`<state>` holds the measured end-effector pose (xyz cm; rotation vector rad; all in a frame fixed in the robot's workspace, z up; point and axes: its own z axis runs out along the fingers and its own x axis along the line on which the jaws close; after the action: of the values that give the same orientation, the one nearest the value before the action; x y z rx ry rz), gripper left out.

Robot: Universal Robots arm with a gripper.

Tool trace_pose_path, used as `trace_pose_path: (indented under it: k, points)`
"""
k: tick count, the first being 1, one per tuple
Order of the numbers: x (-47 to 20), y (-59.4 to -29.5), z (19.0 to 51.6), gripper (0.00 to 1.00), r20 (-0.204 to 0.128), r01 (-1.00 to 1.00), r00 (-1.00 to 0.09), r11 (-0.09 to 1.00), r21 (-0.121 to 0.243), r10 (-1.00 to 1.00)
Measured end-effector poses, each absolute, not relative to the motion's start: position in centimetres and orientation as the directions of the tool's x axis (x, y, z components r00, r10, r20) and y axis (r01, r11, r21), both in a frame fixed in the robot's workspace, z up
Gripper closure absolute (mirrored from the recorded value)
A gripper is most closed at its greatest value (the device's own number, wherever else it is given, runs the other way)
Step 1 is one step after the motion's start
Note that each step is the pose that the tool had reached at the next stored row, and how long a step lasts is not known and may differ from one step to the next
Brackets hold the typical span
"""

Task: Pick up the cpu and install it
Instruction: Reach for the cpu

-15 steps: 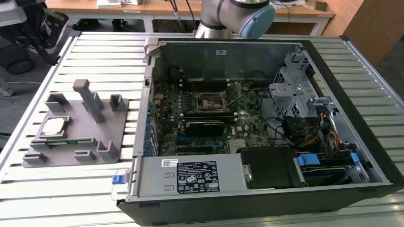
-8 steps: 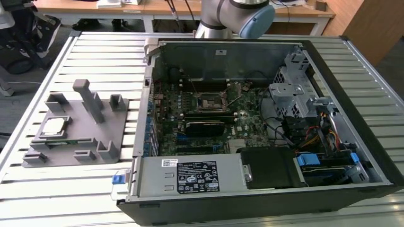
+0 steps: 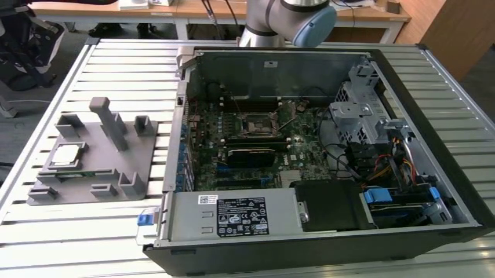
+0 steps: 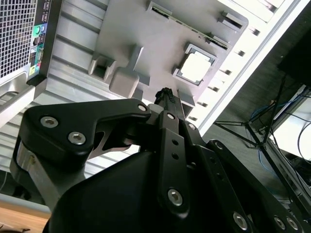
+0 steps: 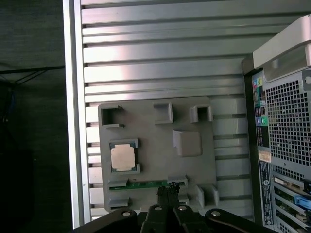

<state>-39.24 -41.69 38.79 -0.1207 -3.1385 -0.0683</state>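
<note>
Your gripper [image 5: 167,187] sits closest to the lens in both wrist views, its dark fingers [image 4: 164,97] drawn narrow, tips together with nothing between them. It hangs above the grey holder plate [image 5: 155,141], and in the first wrist view the tips line up over the plate's edge just beside the green memory stick [image 5: 146,184], which lies in its slot along that edge. You find the cpu [image 5: 122,157] lying flat in a framed pocket of the plate, silver top up, near the memory stick and clear of the gripper. The pocket is on the side of the plate nearest the table's outer edge, away from the computer case [image 5: 284,121]. In the second wrist view the cpu [image 4: 197,67] shows beyond the fingertips, untouched. In the exterior view you see the plate [image 3: 97,165] on the slatted metal table [image 3: 131,63] toward the exterior view's left, with the cpu [image 3: 66,155] near the plate's outer edge. The open computer case [image 3: 433,81] fills the exterior view's right, lying on its side with the motherboard [image 3: 232,139] exposed. Its black-framed socket [image 3: 254,124] sits near the middle of the board. Part of the robot arm [image 3: 286,17] stands at the table's far edge behind the case.
</note>
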Motion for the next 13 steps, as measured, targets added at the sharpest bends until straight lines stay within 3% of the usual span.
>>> trace_pose_path:
  k: [13]
  points:
    - [-41.6,-41.7,38.7,0.89,0.002,0.077,-0.997,0.996,0.044,0.077]
